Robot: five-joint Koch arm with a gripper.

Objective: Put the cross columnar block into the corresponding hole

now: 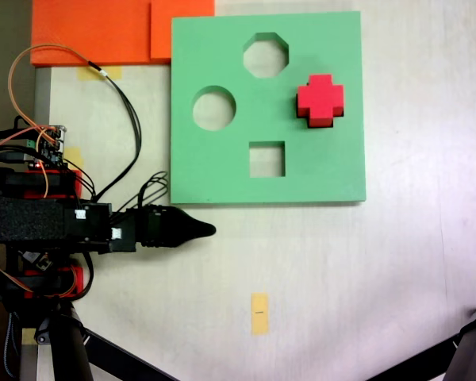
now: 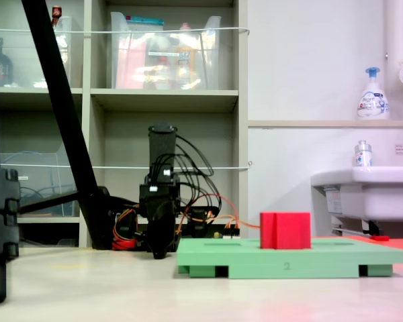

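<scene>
The cross columnar block is bright red and stands upright on the right part of the green foam board. In the low fixed view the block rises well above the board. The corresponding hole is mostly hidden under the block, and part of its edge shows at the block's left and lower sides. My gripper lies low at the left, just below the board's lower left corner and far from the block. It tapers to one black point, shut with nothing in it. It faces the camera in the low fixed view, gripper.
The board also has a round cutout, an octagonal one and a square one. Orange foam sheets lie at the top left. A yellow tape mark is on the table. Black stand legs cross the bottom corners.
</scene>
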